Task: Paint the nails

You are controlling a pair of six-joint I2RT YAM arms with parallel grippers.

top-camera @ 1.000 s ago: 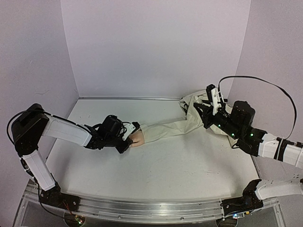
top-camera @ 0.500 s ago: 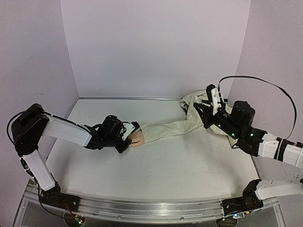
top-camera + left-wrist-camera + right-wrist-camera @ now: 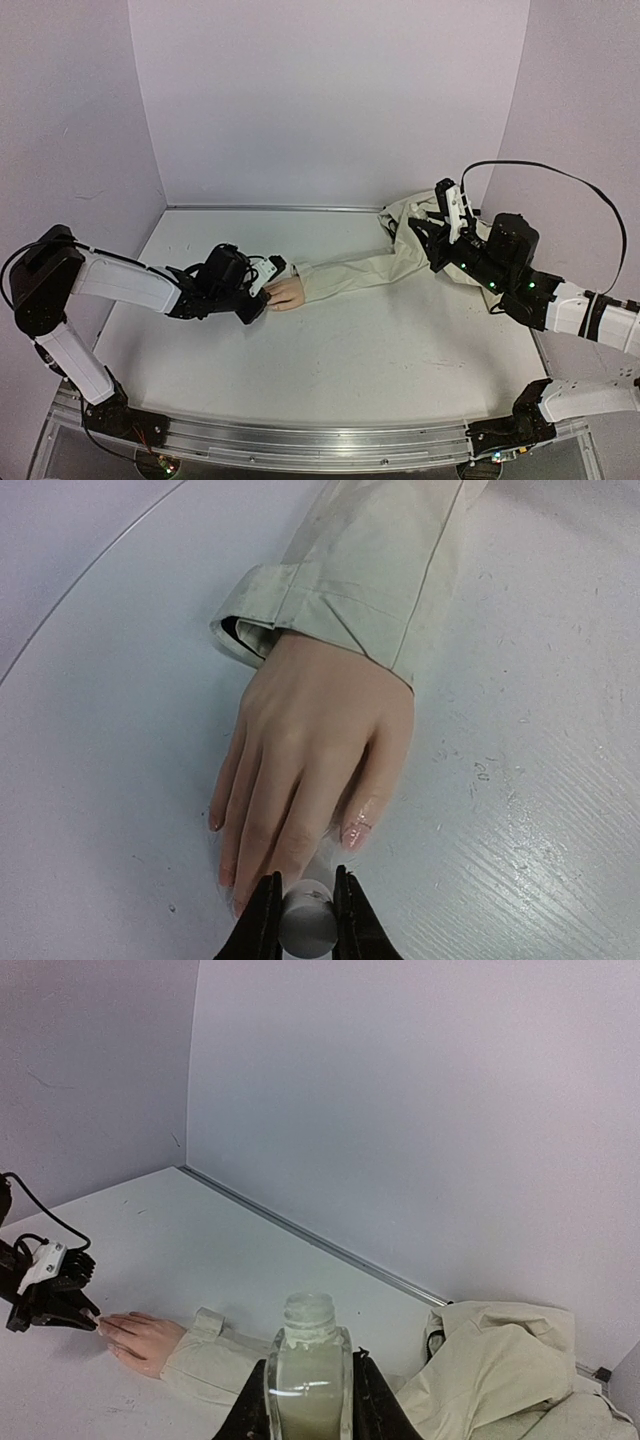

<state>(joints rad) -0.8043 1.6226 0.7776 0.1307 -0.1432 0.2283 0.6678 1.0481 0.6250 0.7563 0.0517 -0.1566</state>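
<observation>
Hovering at the fingertips of the fake hand (image 3: 310, 730), my left claw (image 3: 305, 905) is pinched tight on a white brush cap (image 3: 307, 932). The nails (image 3: 355, 832) lie just ahead of its tips, one looking glossy, and the hand rests flat on the table (image 3: 540, 780) beyond a beige sleeve (image 3: 370, 570). My right claw (image 3: 308, 1405) is clamped on the uncapped polish bottle (image 3: 308, 1365). I judge brushing is under way. Next comes a light, short stroke along one nail, keeping off the skin.

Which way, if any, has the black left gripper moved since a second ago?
Yes, leftward: the left gripper backed away from the beige cloth sleeve's cuff, uncovering more of the peach fake hand.
</observation>
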